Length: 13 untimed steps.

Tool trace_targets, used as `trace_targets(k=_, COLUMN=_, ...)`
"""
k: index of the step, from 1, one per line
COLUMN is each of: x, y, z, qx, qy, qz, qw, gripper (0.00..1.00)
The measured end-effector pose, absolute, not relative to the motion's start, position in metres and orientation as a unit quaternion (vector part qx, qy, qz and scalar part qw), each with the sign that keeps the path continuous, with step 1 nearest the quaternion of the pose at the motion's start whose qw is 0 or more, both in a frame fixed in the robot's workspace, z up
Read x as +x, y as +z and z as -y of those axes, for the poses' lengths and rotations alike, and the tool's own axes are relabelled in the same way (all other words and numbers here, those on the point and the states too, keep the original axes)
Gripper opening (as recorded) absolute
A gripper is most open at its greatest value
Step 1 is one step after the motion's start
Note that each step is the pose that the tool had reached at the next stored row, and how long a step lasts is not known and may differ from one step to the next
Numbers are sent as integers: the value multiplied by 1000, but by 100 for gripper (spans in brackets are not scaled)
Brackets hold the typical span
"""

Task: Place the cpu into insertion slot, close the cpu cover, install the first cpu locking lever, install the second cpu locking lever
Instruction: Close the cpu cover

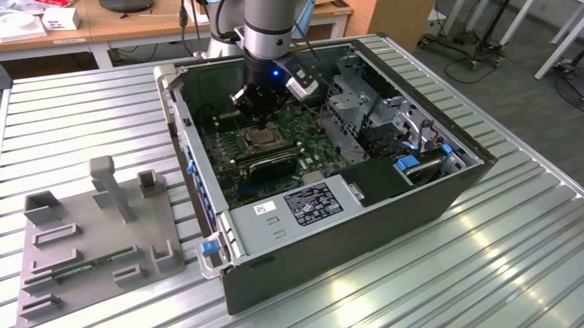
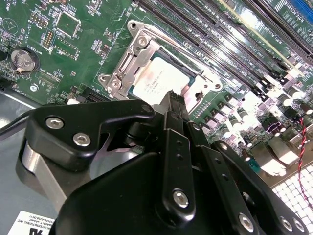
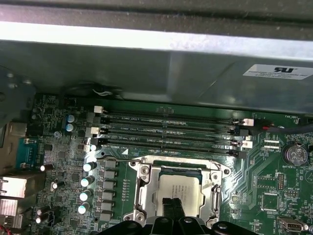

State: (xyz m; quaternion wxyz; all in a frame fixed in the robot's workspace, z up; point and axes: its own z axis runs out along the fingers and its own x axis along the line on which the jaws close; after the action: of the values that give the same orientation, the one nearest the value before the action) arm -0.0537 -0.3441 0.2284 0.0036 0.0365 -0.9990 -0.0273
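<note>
Gripper (image 2: 174, 98) fingers are pressed together, tip to tip. In the second wrist view I see the tips right over one edge of the cpu (image 2: 155, 81); I can't confirm contact from here.

The cpu is seated in the insertion slot (image 3: 182, 171), silver top facing up. The cpu cover (image 3: 145, 188) lies flat around it, and its window frames the chip's metal top.

In the exterior view the arm reaches down into the open computer case (image 1: 365, 225), with the gripper directly above the socket on the green board (image 1: 310, 154). The case lies on its side on the slatted metal table (image 1: 474, 273).

In the first wrist view four long black memory slots (image 3: 166, 132) run just beside the socket, between it and the case wall. A row of small silver capacitors (image 3: 88, 181) stands along another side of the socket. A coin battery (image 3: 296, 155) sits near the slots' end, well apart from the gripper.

A grey fixture plate (image 1: 91, 232) lies on the table at the exterior view's left, outside the case.
</note>
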Motion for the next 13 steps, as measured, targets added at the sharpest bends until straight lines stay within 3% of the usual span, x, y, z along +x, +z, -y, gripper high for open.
trace_targets(k=13, x=-59, y=225, z=344, qx=37, qy=-27, qz=999, qw=4, gripper=11)
